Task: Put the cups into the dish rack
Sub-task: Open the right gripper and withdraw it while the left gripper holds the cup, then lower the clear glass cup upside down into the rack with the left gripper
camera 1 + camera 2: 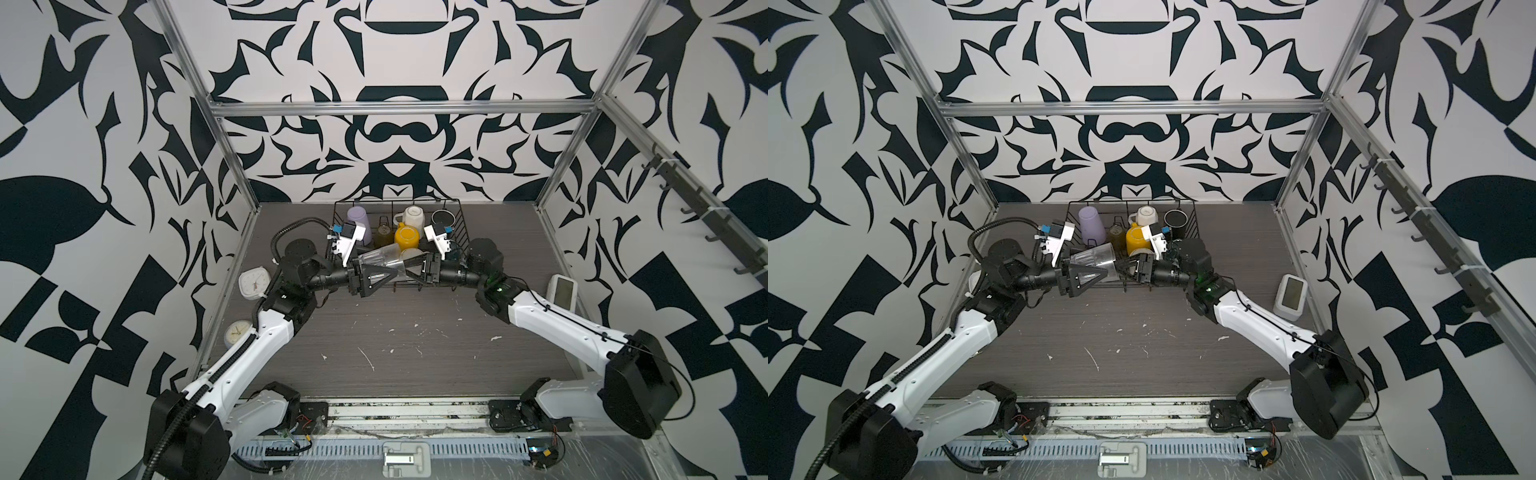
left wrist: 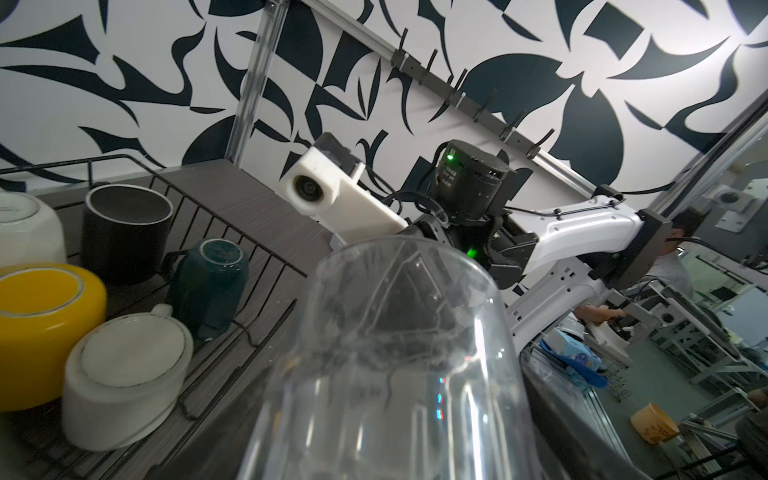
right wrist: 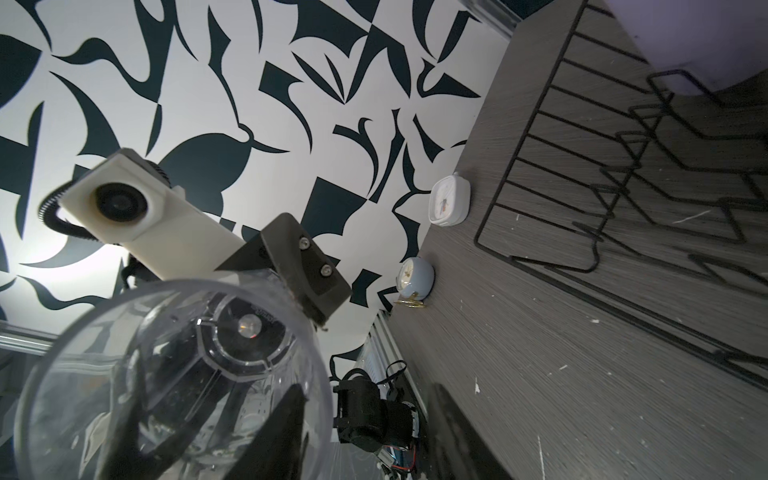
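Here, the left gripper [image 1: 388, 269] clasped the clear glass [image 1: 380, 255] near its base, jaws spread wide around it. The glass lay on its side in the air, raised off the table [image 1: 395, 357] at the front edge of the dish rack [image 1: 458, 226]. Its mouth was turned towards the right gripper [image 1: 411, 271]. That gripper met the mouth from the opposite side. In the right wrist view one finger [image 3: 291, 411] showed inside the glass, and the jaws looked parted rather than pinched on the rim.

The black wire rack stood midway along the table's far edge. A lilac tumbler [image 1: 358, 222] sat bottom up in the rack's far left corner. An amber glass [image 1: 384, 237] stood beside it towards the middle, and a yellow mug [image 1: 406, 236] sat next to that, bottom up. A back white mug [image 1: 412, 216] rested bottom up at the rack's far edge, and a black mug [image 1: 442, 218] filled the far right corner. In the left wrist view a teal mug [image 2: 212, 282] sat bottom up by the rack's right side. A front white mug [image 2: 124, 370] sat bottom up near the front edge, just beside the yellow one.

Along the table's left edge were a square white clock [image 1: 253, 283] and a round clock [image 1: 237, 332]. A white device with a screen [image 1: 564, 291] stood at the right edge.
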Controlling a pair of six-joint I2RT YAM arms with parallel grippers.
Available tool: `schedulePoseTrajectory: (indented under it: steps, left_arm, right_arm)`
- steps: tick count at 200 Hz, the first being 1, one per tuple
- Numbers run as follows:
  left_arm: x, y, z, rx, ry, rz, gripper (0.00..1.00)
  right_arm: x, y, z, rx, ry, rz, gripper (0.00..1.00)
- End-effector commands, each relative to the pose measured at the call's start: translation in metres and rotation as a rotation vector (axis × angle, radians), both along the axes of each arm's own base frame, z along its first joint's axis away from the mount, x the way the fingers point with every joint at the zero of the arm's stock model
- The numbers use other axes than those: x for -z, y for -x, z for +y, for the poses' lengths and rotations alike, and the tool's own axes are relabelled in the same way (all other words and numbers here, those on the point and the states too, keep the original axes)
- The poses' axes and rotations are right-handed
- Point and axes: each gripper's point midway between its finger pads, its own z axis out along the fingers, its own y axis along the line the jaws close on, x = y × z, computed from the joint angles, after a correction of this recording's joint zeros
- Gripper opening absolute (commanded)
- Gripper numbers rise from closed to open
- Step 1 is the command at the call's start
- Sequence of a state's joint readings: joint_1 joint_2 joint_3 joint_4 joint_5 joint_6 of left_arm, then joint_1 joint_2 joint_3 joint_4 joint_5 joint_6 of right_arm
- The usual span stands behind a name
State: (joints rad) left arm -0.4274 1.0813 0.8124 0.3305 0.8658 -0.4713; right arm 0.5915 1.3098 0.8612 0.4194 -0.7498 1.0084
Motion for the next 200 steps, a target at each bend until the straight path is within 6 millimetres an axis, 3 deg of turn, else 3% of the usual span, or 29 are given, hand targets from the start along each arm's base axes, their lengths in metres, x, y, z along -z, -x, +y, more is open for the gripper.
schedulePoseTrajectory:
  steps: [1, 29, 70, 102, 137, 143, 161, 200]
  left_arm:
    - [-0.007, -0.008, 0.008, -0.08, -0.062, -0.037, 0.0]
    - [0.004, -0.023, 0.016, -0.18, -0.158, -0.006, 0.0]
    - [0.019, -0.047, 0.027, -0.3, -0.274, 0.079, 0.0]
    - [0.03, -0.064, 0.034, -0.366, -0.371, 0.149, 0.0]
    - [0.04, -0.082, 0.046, -0.455, -0.482, 0.212, 0.0]
    - [0.052, -0.091, 0.046, -0.47, -0.519, 0.247, 0.0]
    - [0.058, -0.1, 0.052, -0.511, -0.572, 0.27, 0.0]
    - [0.076, -0.121, 0.068, -0.6, -0.724, 0.337, 0.0]
  right_arm:
    - [-0.015, 0.0, -0.014, 0.06, 0.045, -0.094, 0.57]
    - [0.0, -0.005, -0.038, 0.173, 0.226, -0.147, 0.65]
    - [0.006, -0.013, -0.092, 0.406, 0.454, -0.235, 0.7]
    - [0.01, -0.013, -0.123, 0.518, 0.557, -0.263, 0.81]
    - [0.015, -0.011, -0.136, 0.565, 0.582, -0.266, 0.93]
    - [0.015, -0.011, -0.137, 0.573, 0.584, -0.267, 0.95]
    - [0.013, -0.01, -0.144, 0.599, 0.588, -0.28, 0.99]
    - [0.009, -0.008, -0.155, 0.641, 0.596, -0.306, 0.99]
